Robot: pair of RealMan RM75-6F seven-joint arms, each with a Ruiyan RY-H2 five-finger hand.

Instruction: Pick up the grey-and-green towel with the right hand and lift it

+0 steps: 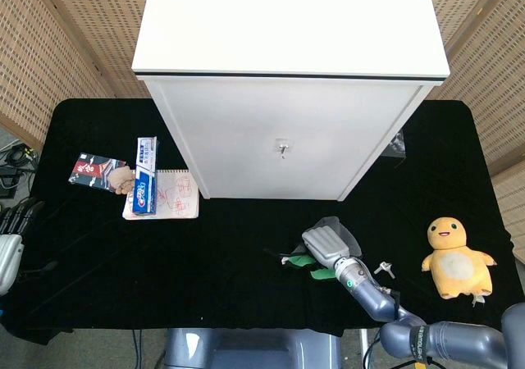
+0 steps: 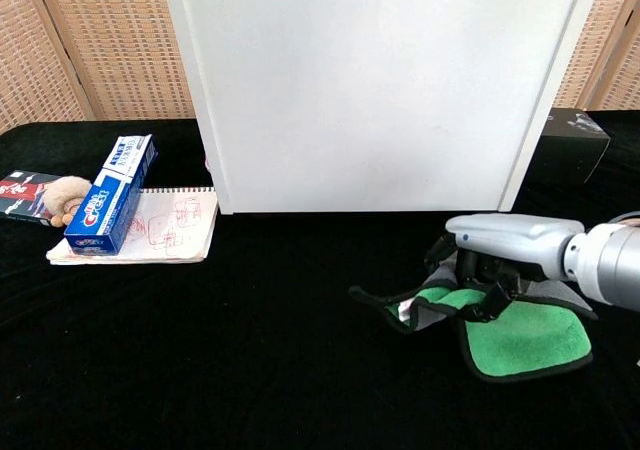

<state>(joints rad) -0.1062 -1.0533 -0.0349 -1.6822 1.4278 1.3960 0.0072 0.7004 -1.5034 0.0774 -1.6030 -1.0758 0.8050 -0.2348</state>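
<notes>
The grey-and-green towel (image 2: 524, 341) lies bunched on the black table at the front right, green side up with a dark grey border. In the head view the towel (image 1: 301, 261) shows green beside the hand and grey behind it. My right hand (image 2: 497, 254) sits on the towel's upper left part with its fingers curled into the gathered cloth, gripping it. The gripped fold is drawn up under the palm while the green flap spreads out below. From above, the right hand (image 1: 327, 245) covers most of the towel. My left hand (image 1: 10, 236) stays at the far left edge, holding nothing.
A tall white cabinet (image 1: 287, 90) stands just behind the towel. A yellow plush toy (image 1: 454, 257) and a small metal piece (image 1: 383, 267) lie to the right of the hand. A toothpaste box (image 2: 110, 192) on a notebook (image 2: 160, 228) sits far left. A black box (image 2: 577, 136) stands at the back right.
</notes>
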